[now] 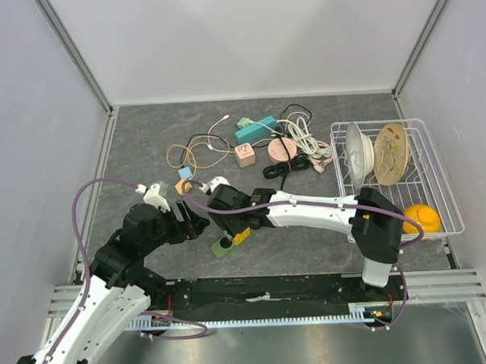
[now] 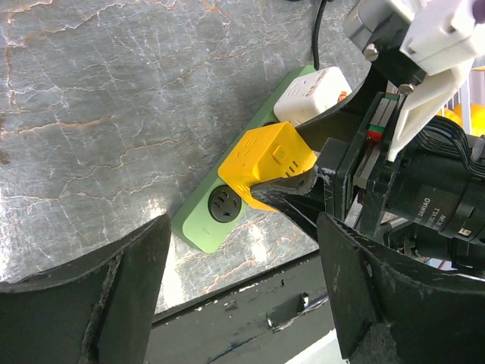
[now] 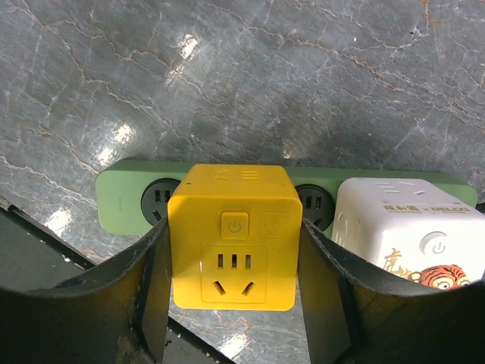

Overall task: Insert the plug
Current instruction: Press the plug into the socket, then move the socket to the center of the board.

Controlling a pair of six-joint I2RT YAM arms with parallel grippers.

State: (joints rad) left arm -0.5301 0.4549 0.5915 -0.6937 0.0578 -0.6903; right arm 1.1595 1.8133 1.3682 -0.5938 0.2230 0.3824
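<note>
Bring the left end effector (image 2: 239,296), wide apart and empty, down by the near end of the green power strip (image 2: 198,226) to stop any sliding on the desk (image 2: 91,98). Hold the yellow plug (image 3: 231,227) tight in the right end effector (image 3: 233,277), squeezed on both its sides, flat over the middle holes of the strip. Push straight down, slowly, with no bump against the white cube (image 3: 402,227) just beside, farther along.

On the bench (image 1: 145,146), the power strip (image 3: 121,199) lies at 7 o'clock from centre. The cube plug (image 3: 231,235) is over the strip's middle, with a second cube (image 3: 402,227) just beside it at its 3 o'clock. The wire rack (image 1: 377,123) stands at 3 o'clock and the cable heap (image 1: 293,135) at 12.
</note>
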